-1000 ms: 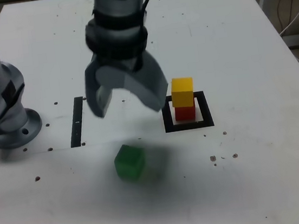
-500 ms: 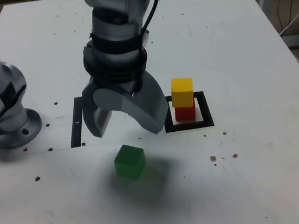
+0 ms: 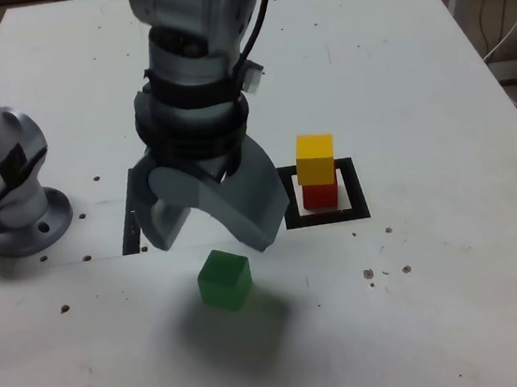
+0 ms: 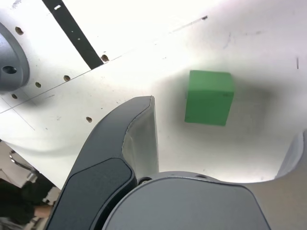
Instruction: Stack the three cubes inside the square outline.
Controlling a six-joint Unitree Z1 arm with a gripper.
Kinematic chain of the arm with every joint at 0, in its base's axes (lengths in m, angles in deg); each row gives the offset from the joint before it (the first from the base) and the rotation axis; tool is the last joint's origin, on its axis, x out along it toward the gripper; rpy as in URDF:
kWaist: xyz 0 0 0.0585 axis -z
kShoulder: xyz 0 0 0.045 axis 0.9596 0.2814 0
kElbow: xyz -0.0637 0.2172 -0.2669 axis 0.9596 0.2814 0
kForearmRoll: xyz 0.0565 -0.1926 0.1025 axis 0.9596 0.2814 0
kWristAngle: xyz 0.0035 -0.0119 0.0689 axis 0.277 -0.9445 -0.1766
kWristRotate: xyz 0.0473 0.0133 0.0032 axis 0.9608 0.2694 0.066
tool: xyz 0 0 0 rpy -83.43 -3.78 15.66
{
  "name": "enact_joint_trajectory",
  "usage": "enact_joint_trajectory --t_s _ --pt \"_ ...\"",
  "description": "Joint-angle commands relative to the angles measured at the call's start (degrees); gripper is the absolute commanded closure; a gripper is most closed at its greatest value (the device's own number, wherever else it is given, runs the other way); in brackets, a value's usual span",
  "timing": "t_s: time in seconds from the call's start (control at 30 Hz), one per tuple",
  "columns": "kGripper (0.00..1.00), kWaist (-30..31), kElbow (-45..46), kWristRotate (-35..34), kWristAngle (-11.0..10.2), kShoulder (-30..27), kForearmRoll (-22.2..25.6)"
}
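On white tabletop [image 3: 457,273]; dark holes [image 3: 65,309].

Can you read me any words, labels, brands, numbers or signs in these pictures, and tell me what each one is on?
There are none that I can read. The yellow, red and green cubes show plain faces, and the gripper shows no lettering. The marks on the table are only holes, lines and scuffs.
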Motion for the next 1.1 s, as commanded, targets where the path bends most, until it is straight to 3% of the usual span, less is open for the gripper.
enact_joint_trajectory --t_s 0.0,0.57,1.07 --pt "0.01 0.33 -0.16 0.36 -0.2 0.36 -0.01" --pt "0.01 1.04 1.08 1.48 -1.58 2.65 -1.66" --pt "0.01 1.04 6.1 2.96 1.34 6.67 -9.46"
